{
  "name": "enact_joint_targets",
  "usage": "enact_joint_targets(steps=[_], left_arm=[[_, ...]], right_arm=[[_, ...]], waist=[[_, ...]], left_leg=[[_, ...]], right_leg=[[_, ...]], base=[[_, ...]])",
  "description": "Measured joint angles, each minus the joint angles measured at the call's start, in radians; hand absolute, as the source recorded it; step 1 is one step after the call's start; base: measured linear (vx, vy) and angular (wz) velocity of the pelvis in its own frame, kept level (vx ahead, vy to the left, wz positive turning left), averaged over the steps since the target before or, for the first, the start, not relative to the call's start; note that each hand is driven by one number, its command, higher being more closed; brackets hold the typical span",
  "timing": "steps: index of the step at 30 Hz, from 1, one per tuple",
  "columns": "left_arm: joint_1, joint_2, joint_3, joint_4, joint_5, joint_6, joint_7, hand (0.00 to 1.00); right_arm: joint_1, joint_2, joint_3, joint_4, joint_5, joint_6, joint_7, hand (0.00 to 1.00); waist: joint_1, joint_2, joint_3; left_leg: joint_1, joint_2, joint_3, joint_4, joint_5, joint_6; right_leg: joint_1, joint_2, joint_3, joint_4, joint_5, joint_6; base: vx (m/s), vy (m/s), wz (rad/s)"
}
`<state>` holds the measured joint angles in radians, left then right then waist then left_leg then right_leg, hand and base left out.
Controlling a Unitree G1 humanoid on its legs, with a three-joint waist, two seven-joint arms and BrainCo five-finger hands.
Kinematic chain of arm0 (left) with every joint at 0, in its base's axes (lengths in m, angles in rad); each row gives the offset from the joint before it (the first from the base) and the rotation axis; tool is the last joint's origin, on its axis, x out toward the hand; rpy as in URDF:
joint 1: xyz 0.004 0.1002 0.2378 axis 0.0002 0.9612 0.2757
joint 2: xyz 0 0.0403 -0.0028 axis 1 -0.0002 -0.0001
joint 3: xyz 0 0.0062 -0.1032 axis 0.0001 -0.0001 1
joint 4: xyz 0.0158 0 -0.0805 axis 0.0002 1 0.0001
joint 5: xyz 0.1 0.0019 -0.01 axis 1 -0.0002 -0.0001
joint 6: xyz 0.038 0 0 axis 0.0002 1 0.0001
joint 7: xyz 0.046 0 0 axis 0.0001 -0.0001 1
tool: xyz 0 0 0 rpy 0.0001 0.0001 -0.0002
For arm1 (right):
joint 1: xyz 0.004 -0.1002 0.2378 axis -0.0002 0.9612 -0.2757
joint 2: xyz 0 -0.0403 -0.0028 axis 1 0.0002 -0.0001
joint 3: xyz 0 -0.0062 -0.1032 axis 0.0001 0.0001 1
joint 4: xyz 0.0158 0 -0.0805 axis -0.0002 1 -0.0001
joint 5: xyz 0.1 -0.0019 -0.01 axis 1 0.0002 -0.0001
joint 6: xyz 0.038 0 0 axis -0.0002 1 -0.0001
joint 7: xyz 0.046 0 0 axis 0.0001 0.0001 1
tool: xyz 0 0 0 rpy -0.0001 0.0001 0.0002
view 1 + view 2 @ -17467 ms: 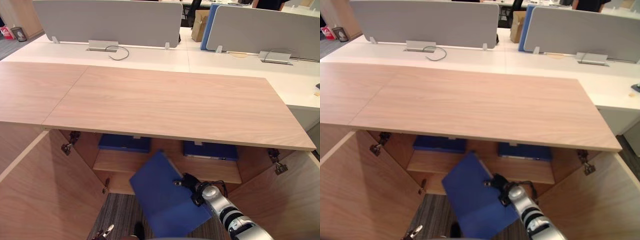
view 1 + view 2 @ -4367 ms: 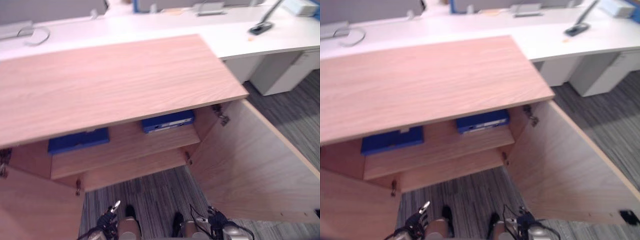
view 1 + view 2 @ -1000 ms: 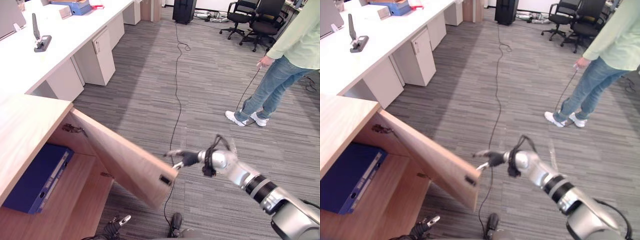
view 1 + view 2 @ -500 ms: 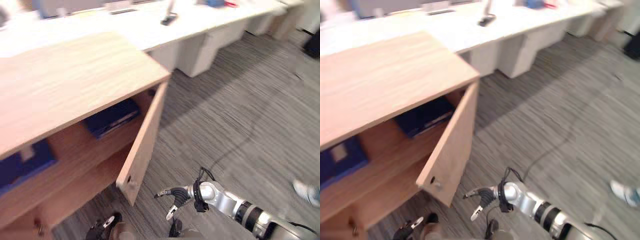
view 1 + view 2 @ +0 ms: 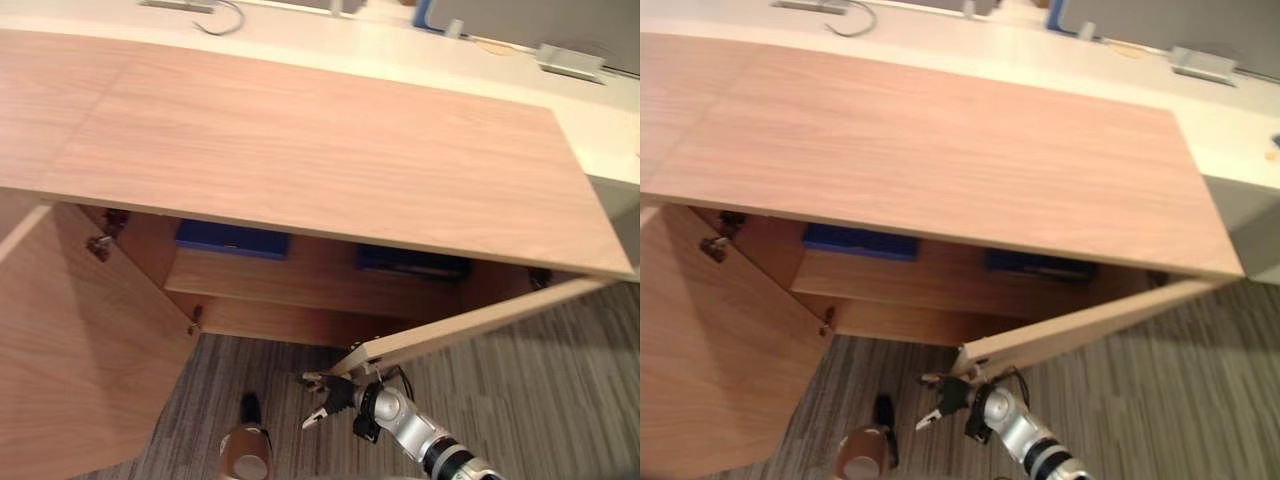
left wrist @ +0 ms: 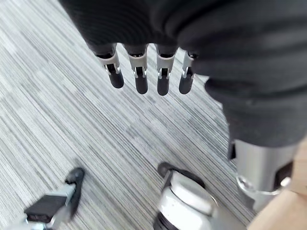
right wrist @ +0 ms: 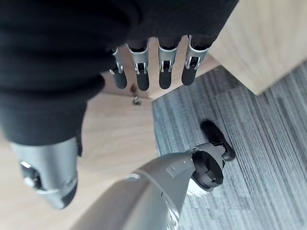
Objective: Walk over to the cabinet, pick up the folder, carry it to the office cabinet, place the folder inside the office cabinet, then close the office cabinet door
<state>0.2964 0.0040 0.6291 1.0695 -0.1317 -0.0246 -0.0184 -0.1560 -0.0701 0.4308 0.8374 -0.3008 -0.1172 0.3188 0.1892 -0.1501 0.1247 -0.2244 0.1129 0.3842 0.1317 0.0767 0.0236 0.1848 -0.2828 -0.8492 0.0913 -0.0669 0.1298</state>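
Observation:
The office cabinet (image 5: pixel 320 150) has a wide wooden top and a shelf below. Two blue folders lie on that shelf, one on the left (image 5: pixel 232 240) and one on the right (image 5: pixel 412 262). The right door (image 5: pixel 460 325) stands partly swung in, its free edge low in the middle. My right hand (image 5: pixel 325 395) is open with fingers spread, just below and beside that free edge; whether it touches the door I cannot tell. The fingers (image 7: pixel 151 67) show straight next to the door's corner (image 7: pixel 244 43). My left hand (image 6: pixel 139 72) hangs open over the carpet, holding nothing.
The left door (image 5: pixel 80 340) stands wide open on the left. Grey striped carpet (image 5: pixel 270 390) lies in front of the cabinet. White desks with grey dividers (image 5: pixel 1120 60) run behind the cabinet top.
The camera has swung back to face the cabinet front. The right door has swung further inward, and my right hand has stayed by its free edge.

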Motion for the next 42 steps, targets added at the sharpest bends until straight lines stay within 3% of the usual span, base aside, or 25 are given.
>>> enact_joint_targets(steps=[1, 2, 4, 5, 6, 7, 8, 9, 10, 13, 14, 15, 16, 17, 19, 24, 31, 39, 40, 41, 42], left_arm=[[0.002, 0.001, -0.030, -0.001, -0.037, -0.004, 0.002, 0.00], [0.002, 0.004, -0.041, -0.001, -0.044, -0.004, 0.003, 0.00], [0.004, 0.029, -0.099, -0.001, -0.060, -0.005, 0.013, 0.00], [0.004, 0.040, -0.124, -0.001, -0.060, -0.005, 0.014, 0.00], [-0.001, 0.056, -0.168, -0.001, -0.055, -0.005, 0.015, 0.00], [-0.020, 0.080, -0.235, -0.007, -0.036, -0.005, 0.021, 0.00], [-0.067, 0.098, -0.301, -0.042, -0.014, -0.005, 0.034, 0.00], [-0.101, 0.103, -0.346, -0.068, -0.007, -0.006, 0.039, 0.00], [-0.173, 0.122, -0.435, -0.129, 0.014, -0.029, 0.045, 0.00], [-0.273, 0.112, -0.527, -0.230, 0.013, -0.085, 0.053, 0.00], [-0.279, 0.100, -0.548, -0.260, 0.014, -0.107, 0.051, 0.00], [-0.278, 0.090, -0.548, -0.263, 0.014, -0.115, 0.049, 0.00], [-0.258, 0.056, -0.536, -0.241, 0.022, -0.115, 0.046, 0.00], [-0.224, 0.026, -0.517, -0.202, 0.028, -0.110, 0.043, 0.00], [-0.196, 0.009, -0.449, -0.124, 0.035, -0.101, 0.034, 0.00], [-0.205, 0.031, -0.281, 0.016, 0.014, -0.077, 0.032, 0.00], [-0.204, 0.033, -0.221, 0.019, -0.026, -0.067, 0.010, 0.00], [-0.192, 0.046, -0.212, -0.006, -0.066, -0.059, 0.012, 0.00], [-0.193, 0.047, -0.209, -0.018, -0.067, -0.058, 0.012, 0.00], [-0.206, 0.046, -0.201, -0.028, -0.067, -0.057, 0.012, 0.00], [-0.217, 0.033, -0.192, -0.055, -0.075, -0.060, 0.013, 0.00]], right_arm=[[0.012, 0.055, -0.198, 0.147, 0.012, 0.016, -0.085, 0.00], [0.020, 0.065, -0.286, 0.191, 0.017, 0.021, -0.117, 0.00], [0.079, 0.044, -0.517, 0.276, 0.127, 0.052, -0.215, 0.00], [0.103, 0.036, -0.557, 0.277, 0.146, 0.056, -0.225, 0.00], [0.141, 0.023, -0.611, 0.277, 0.174, 0.062, -0.238, 0.00], [0.182, 0.004, -0.667, 0.278, 0.208, 0.074, -0.251, 0.00], [0.201, 0.001, -0.711, 0.301, 0.228, 0.081, -0.263, 0.00], [0.204, 0.005, -0.735, 0.302, 0.254, 0.087, -0.266, 0.00], [0.222, 0.006, -0.772, 0.295, 0.288, 0.089, -0.282, 0.00], [0.253, 0.022, -0.809, 0.296, 0.324, 0.091, -0.290, 0.00], [0.273, 0.041, -0.842, 0.296, 0.327, 0.092, -0.289, 0.00], [0.280, 0.052, -0.851, 0.296, 0.331, 0.092, -0.290, 0.00], [0.291, 0.046, -0.875, 0.296, 0.328, 0.098, -0.289, 0.00], [0.300, 0.034, -0.877, 0.287, 0.328, 0.098, -0.288, 0.00], [0.310, 0.035, -0.872, 0.266, 0.328, 0.097, -0.287, 0.00], [0.302, 0.037, -0.862, 0.279, 0.365, 0.096, -0.288, 0.00], [0.256, 0.037, -0.862, 0.309, 0.398, 0.093, -0.291, 0.00], [0.234, 0.050, -0.861, 0.305, 0.397, 0.087, -0.290, 0.00], [0.228, 0.056, -0.862, 0.302, 0.397, 0.087, -0.291, 0.00], [0.225, 0.067, -0.866, 0.295, 0.397, 0.085, -0.291, 0.00], [0.221, 0.068, -0.870, 0.298, 0.397, 0.085, -0.291, 0.00]], waist=[[-0.008, 0.011, -0.007], [-0.012, 0.018, -0.010], [-0.043, 0.037, -0.019], [-0.050, 0.042, -0.020], [-0.069, 0.050, -0.022], [-0.097, 0.077, -0.017], [-0.123, 0.095, -0.007], [-0.138, 0.101, -0.002], [-0.155, 0.104, -0.001], [-0.196, 0.105, 0.000], [-0.203, 0.093, -0.007], [-0.200, 0.082, -0.009], [-0.194, 0.090, -0.027], [-0.191, 0.119, -0.042], [-0.195, 0.135, -0.053], [-0.193, 0.125, -0.057], [-0.183, 0.115, -0.052], [-0.167, 0.107, -0.034], [-0.170, 0.103, -0.027], [-0.184, 0.089, -0.020], [-0.184, 0.085, -0.007]], left_leg=[[0.032, -0.038, -0.030, -0.059, 0.021, 0.000], [0.043, -0.050, -0.047, -0.075, 0.024, 0.001], [0.094, -0.105, -0.119, -0.112, 0.024, 0.004], [0.108, -0.116, -0.136, -0.121, 0.023, 0.006], [0.127, -0.132, -0.178, -0.130, 0.019, 0.010], [0.150, -0.128, -0.235, -0.138, 0.011, 0.025], [0.159, -0.122, -0.291, -0.139, 0.010, 0.028], [0.159, -0.121, -0.323, -0.137, 0.011, 0.029], [0.162, -0.129, -0.390, -0.136, 0.013, 0.029], [0.176, -0.143, -0.503, -0.141, 0.011, 0.017], [0.181, -0.162, -0.542, -0.144, 0.007, 0.002], [0.186, -0.173, -0.551, -0.149, 0.008, -0.004], [0.200, -0.162, -0.551, -0.175, 0.013, -0.017], [0.205, -0.132, -0.534, -0.191, 0.023, -0.032], [0.208, -0.101, -0.531, -0.205, 0.030, -0.046], [0.209, -0.053, -0.564, -0.217, 0.033, -0.076], [0.200, -0.065, -0.620, -0.217, 0.052, -0.107], [0.150, -0.082, -0.690, -0.202, 0.089, -0.094], [0.115, -0.073, -0.595, -0.173, 0.067, -0.059], [0.045, -0.048, -0.404, -0.043, 0.011, -0.020], [-0.036, -0.005, -0.239, 0.207, -0.092, -0.015]], right_leg=[[0.025, -0.020, -0.028, 0.021, 0.011, 0.011], [0.033, -0.032, -0.040, 0.041, 0.012, 0.012], [0.066, -0.112, -0.067, 0.203, 0.017, 0.013], [0.067, -0.144, -0.070, 0.274, 0.024, 0.007], [0.063, -0.190, -0.065, 0.390, 0.055, -0.032], [0.018, -0.231, 0.020, 0.546, 0.113, -0.146], [-0.067, -0.206, 0.182, 0.646, -0.023, -0.104], [-0.102, -0.180, 0.249, 0.650, -0.071, -0.070], [-0.176, -0.120, 0.390, 0.603, -0.137, -0.031], [-0.220, -0.011, 0.585, 0.425, -0.163, 0.001], [-0.219, 0.013, 0.620, 0.316, -0.129, -0.007], [-0.221, 0.009, 0.620, 0.272, -0.111, -0.010], [-0.199, 0.014, 0.607, 0.232, -0.134, 0.006], [-0.200, 0.045, 0.604, 0.193, -0.125, -0.005], [-0.190, 0.086, 0.601, 0.158, -0.117, -0.017], [-0.118, 0.152, 0.548, 0.070, -0.094, -0.037], [-0.067, 0.156, 0.480, 0.027, -0.077, -0.039], [-0.058, 0.149, 0.377, 0.021, -0.073, -0.043], [-0.061, 0.143, 0.347, 0.020, -0.068, -0.048], [-0.064, 0.118, 0.296, 0.023, -0.063, -0.047], [-0.061, 0.094, 0.260, 0.041, -0.059, -0.042]], base=[[0.30, 0.159, 0.86], [0.23, 0.119, 0.93], [0.19, 0.118, 0.97], [0.18, 0.110, 1.00], [0.19, 0.086, 1.15], [0.21, 0.052, 1.41], [0.16, 0.001, 1.36], [0.12, -0.058, 1.45], [0.08, -0.104, 1.39], [0.01, -0.173, 1.36], [-0.06, -0.222, 1.24], [-0.04, -0.224, 0.63], [0.03, -0.198, 0.07], [0.04, -0.156, -0.16], [0.08, -0.154, -0.13], [0.08, -0.156, 0.20], [-0.01, -0.023, 0.31], [-0.07, -0.002, 0.37], [-0.06, 0.064, 0.80], [-0.04, 0.127, 1.04], [0.03, 0.134, 0.92]])
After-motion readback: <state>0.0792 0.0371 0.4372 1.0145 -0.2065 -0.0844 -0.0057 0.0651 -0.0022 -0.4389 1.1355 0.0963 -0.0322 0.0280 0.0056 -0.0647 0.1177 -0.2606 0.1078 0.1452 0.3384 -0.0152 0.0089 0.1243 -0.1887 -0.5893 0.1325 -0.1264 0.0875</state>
